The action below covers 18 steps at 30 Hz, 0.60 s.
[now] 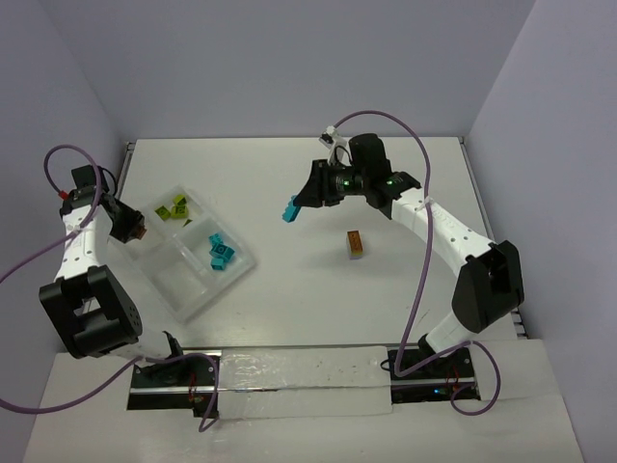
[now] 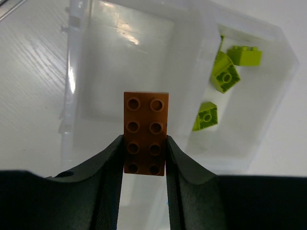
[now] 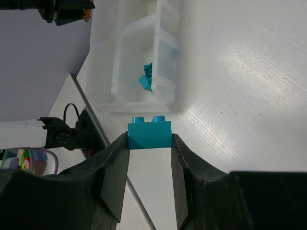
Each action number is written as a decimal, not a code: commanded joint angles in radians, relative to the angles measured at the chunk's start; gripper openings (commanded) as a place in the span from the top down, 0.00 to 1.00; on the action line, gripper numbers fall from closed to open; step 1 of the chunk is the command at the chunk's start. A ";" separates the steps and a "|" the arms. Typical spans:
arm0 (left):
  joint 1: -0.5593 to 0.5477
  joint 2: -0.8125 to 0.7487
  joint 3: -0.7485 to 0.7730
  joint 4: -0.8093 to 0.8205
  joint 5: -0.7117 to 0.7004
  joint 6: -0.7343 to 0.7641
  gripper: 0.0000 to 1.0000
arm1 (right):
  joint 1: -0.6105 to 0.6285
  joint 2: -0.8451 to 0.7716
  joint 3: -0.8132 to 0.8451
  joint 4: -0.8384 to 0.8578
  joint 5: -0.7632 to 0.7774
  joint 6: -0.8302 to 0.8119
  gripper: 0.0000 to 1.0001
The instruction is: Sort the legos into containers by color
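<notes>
Above the white table [image 1: 318, 299], left tool [image 2: 144, 140] clamps an orange brick [image 2: 146, 108], right tool [image 3: 149, 139] a teal brick [image 3: 148, 131].

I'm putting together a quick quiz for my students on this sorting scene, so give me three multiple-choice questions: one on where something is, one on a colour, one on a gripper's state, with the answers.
1. Where do the lime green bricks lie?
A) in a compartment of the clear tray
B) on the bare table
C) between the right arm's fingers

2. What colour is the brick in the right gripper?
A) purple
B) teal
C) lime green

3. How is the left gripper?
A) open and empty
B) shut on a lime green brick
C) shut on an orange brick

Answers:
1 A, they sit inside the tray's walls in the left wrist view.
2 B, a teal brick is pinched between its fingers.
3 C, its fingers clamp the orange brick's sides above the tray.
</notes>
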 commanded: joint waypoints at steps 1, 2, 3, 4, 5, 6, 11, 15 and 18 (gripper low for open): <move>0.008 0.002 -0.008 0.024 -0.082 0.001 0.79 | -0.006 -0.029 0.006 0.012 -0.013 -0.013 1.00; 0.008 0.010 -0.014 0.026 -0.083 -0.001 0.70 | -0.006 -0.026 0.008 0.012 -0.021 -0.009 1.00; 0.008 0.012 -0.019 0.029 -0.084 -0.002 0.67 | -0.006 -0.024 0.010 0.014 -0.026 -0.006 1.00; 0.007 0.013 -0.024 0.032 -0.081 -0.001 0.59 | -0.005 -0.024 0.007 0.018 -0.027 -0.002 1.00; 0.007 0.014 -0.030 0.034 -0.078 0.001 0.49 | -0.003 -0.026 0.003 0.023 -0.027 0.002 1.00; 0.008 0.014 -0.032 0.034 -0.078 0.001 0.45 | -0.003 -0.027 0.003 0.026 -0.027 0.005 1.00; 0.008 0.002 -0.046 0.031 -0.078 0.010 0.32 | 0.023 -0.027 0.007 0.018 0.000 0.010 1.00; 0.007 -0.041 -0.041 0.026 -0.055 0.027 0.31 | 0.076 -0.015 0.038 0.000 0.044 0.008 1.00; -0.013 -0.094 -0.023 0.024 -0.005 0.055 0.32 | 0.145 0.009 0.075 -0.008 0.084 0.009 1.00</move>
